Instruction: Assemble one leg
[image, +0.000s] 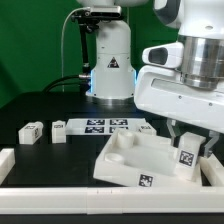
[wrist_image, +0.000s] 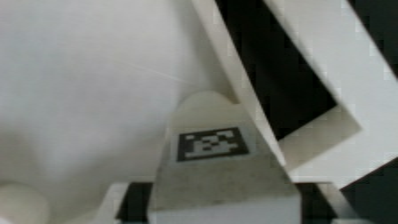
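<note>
My gripper (image: 188, 148) is opening around a leg (image: 186, 156), a small white block with a black-and-white tag, at the exterior view's right. The leg is upright at the right corner of the large white square panel (image: 135, 160), which lies tilted near the front. In the wrist view the leg (wrist_image: 214, 150) fills the middle between my two dark fingers (wrist_image: 135, 203), and the gripper (wrist_image: 217, 208) is opening at its sides. The panel (wrist_image: 89, 90) lies beneath it. Whether the leg touches the panel I cannot tell.
Two more loose legs (image: 30, 131) (image: 59, 130) lie at the exterior view's left. The marker board (image: 105, 125) lies behind the panel. A white rail (image: 90, 200) runs along the front edge, with a short piece (image: 5, 160) at the left. The robot base (image: 110, 70) stands behind.
</note>
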